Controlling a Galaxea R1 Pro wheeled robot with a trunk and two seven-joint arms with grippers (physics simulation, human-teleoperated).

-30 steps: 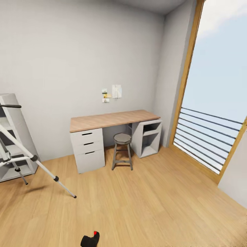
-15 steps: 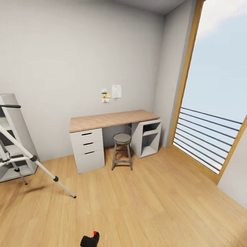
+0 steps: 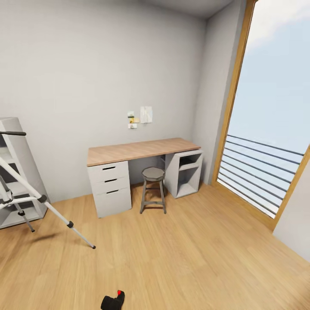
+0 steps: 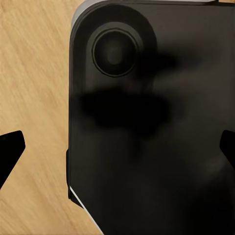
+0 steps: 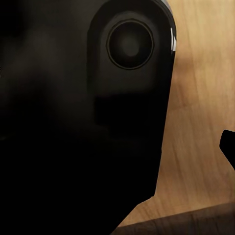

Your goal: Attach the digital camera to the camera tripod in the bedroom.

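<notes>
Left arm: folded close, my left wrist camera looked down on a dark rounded panel of my own body (image 4: 147, 122) over the light wood plank floor (image 4: 34, 73).
Left gripper (image 4: 117, 147): only the two black fingertips (image 4: 10, 147) showed at opposite edges, set wide apart, nothing between them.
Right arm: likewise tucked against a black rounded body panel (image 5: 83, 122).
Right gripper: one black fingertip (image 5: 229, 144) was cut off at the frame edge; I could not tell how far it was parted.
Small boxy matte-black digital camera with red button (image 3: 113, 300): lay on the floor, partly cut off by the head view's lower edge.
Silver-white camera tripod with black joints (image 3: 26, 193): stood at left, well apart from the camera, its head and part of its legs cut off.
Beyond: white cube shelf (image 3: 15, 172) behind the tripod, wood-topped desk (image 3: 137, 150), round grey stool (image 3: 153, 189), tall window (image 3: 271, 129).
</notes>
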